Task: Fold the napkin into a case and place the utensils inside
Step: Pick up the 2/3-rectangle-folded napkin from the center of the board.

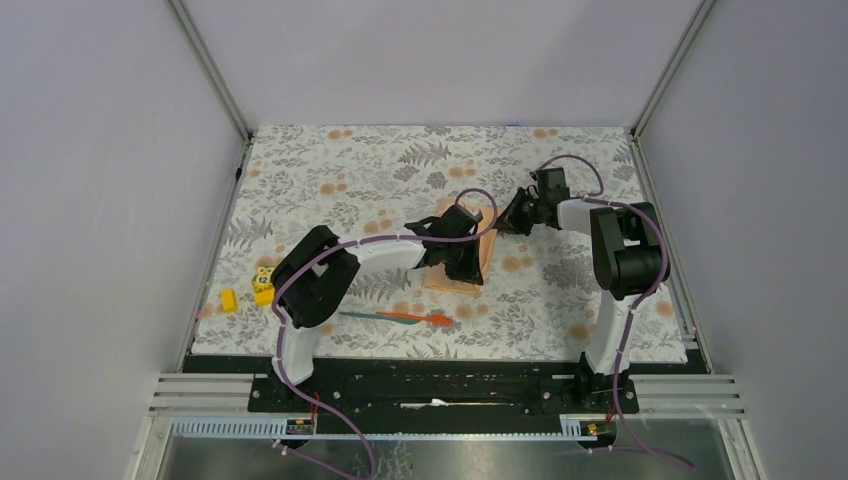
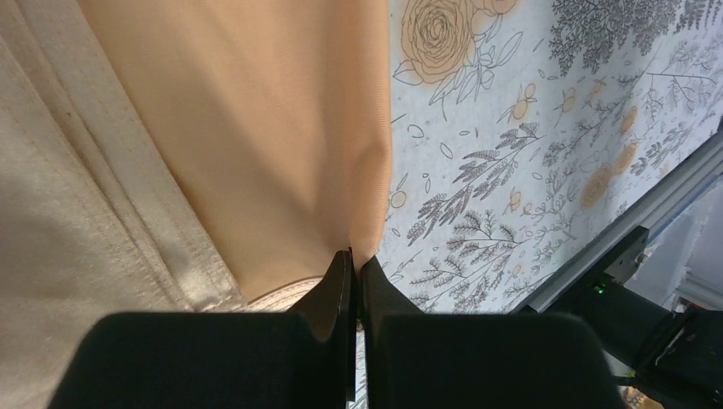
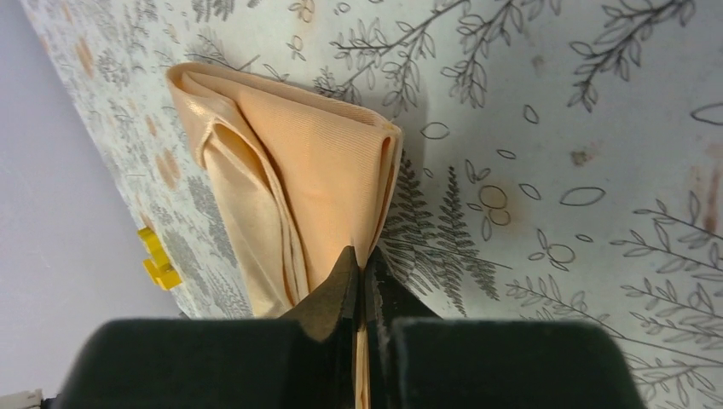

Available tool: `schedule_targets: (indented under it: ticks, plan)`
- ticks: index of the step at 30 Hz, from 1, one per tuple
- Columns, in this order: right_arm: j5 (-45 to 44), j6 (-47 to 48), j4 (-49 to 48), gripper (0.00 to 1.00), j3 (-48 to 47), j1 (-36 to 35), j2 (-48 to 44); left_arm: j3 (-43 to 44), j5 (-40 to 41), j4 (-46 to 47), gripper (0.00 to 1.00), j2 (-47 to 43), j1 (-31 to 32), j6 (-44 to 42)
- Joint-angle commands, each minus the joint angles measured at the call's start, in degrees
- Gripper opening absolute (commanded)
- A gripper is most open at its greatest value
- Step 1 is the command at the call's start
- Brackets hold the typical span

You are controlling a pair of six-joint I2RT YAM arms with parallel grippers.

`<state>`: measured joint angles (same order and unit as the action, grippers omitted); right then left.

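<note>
The peach-orange napkin [image 1: 449,279] lies folded into a narrow layered strip on the floral tablecloth [image 1: 350,190], partly hidden under the left arm. My left gripper [image 1: 463,252] is shut on the napkin's folded right edge [image 2: 281,128], fingertips pinching cloth [image 2: 355,260]. My right gripper [image 1: 508,224] is shut on the far end of the same fold [image 3: 307,162], with cloth between its fingertips [image 3: 361,260]. The utensils lie apart from the napkin near the front edge: a teal-green piece [image 1: 366,315] partly overlapping an orange-red one [image 1: 422,319].
Small yellow blocks [image 1: 228,299] sit at the tablecloth's left edge, another [image 1: 264,292] beside the left arm; one shows in the right wrist view [image 3: 159,261]. Grey walls enclose the table on three sides. A black rail [image 1: 440,385] runs along the front.
</note>
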<state>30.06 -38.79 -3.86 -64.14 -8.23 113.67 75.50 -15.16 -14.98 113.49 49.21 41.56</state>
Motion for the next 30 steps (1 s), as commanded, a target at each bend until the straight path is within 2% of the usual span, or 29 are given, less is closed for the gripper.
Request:
schedule_targets:
  ticks: [1, 11, 21, 30]
  plan:
    - [-3.3, 3.0, 4.4, 0.00, -3.4, 0.1, -4.0, -2.5, -4.2, 8.4, 0.00, -3.3, 0.3, 2.5]
    - [-7.9, 3.4, 11.7, 0.00, -7.8, -3.7, -5.5, -9.2, -5.8, 16.4, 0.00, -6.6, 0.0, 4.4]
    - [-25.3, 0.5, 23.6, 0.00, -17.5, -12.9, -3.4, -20.1, -8.2, 26.2, 0.00, -12.7, -2.7, 5.7]
    - [-29.7, -1.1, 28.8, 0.00, -24.8, -18.3, 0.2, -29.7, -10.0, 34.7, 0.00, -17.3, -5.6, 7.3]
